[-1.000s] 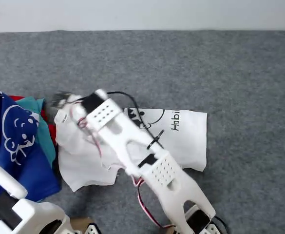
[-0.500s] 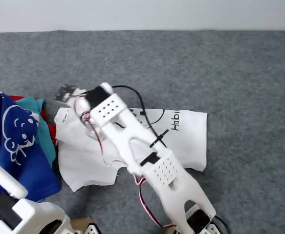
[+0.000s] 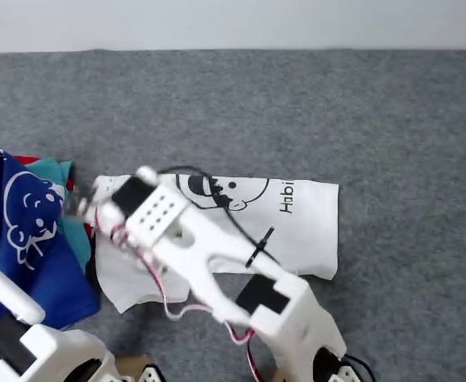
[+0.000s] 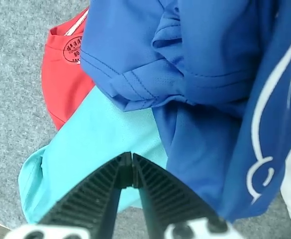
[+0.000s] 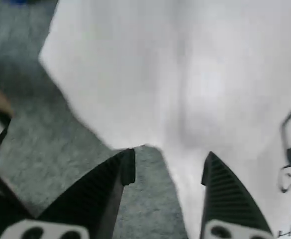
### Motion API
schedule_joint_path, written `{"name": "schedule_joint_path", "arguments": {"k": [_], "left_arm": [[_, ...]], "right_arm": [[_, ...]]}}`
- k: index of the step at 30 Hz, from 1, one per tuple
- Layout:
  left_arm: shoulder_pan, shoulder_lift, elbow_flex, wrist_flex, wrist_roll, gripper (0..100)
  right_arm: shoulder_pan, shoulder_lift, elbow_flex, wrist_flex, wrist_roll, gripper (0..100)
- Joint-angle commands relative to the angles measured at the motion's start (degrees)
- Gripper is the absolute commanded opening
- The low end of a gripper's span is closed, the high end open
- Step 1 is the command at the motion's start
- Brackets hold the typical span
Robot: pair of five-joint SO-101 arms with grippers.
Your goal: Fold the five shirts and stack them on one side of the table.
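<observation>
A white shirt with a black print lies spread across the middle of the grey table. My right arm stretches over it from the front edge, and my right gripper hangs over the shirt's left end. In the right wrist view that right gripper is open, with the white shirt and its edge just below it. A blue shirt with a white drawing lies heaped on a teal shirt and a red shirt at the left. My left gripper is shut and empty above the teal shirt.
My left arm's base sits at the front left corner. The grey table lies bare behind and to the right of the white shirt. A pale wall runs along its far edge.
My right gripper rose a little over the white shirt's left end and shifted slightly toward the front. The shirt's left end now lies flatter. The left arm kept still.
</observation>
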Motion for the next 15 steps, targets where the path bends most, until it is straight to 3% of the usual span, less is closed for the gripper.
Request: {"name": "schedule_joint_path", "arguments": {"k": [1, 7, 15], "left_arm": [[0.44, -2.29, -0.48, -0.97, -0.44, 1], [0.44, -2.29, -0.48, -0.97, -0.44, 1], [0.35, -2.29, -0.22, -0.79, -0.44, 1]], "right_arm": [[-4.70, -5.41, 2.99, 1.89, 0.26, 24.3], [-10.07, -2.68, 4.13, -0.57, 0.26, 24.3], [-10.42, 4.62, 4.04, -6.90, 0.35, 24.3]]}}
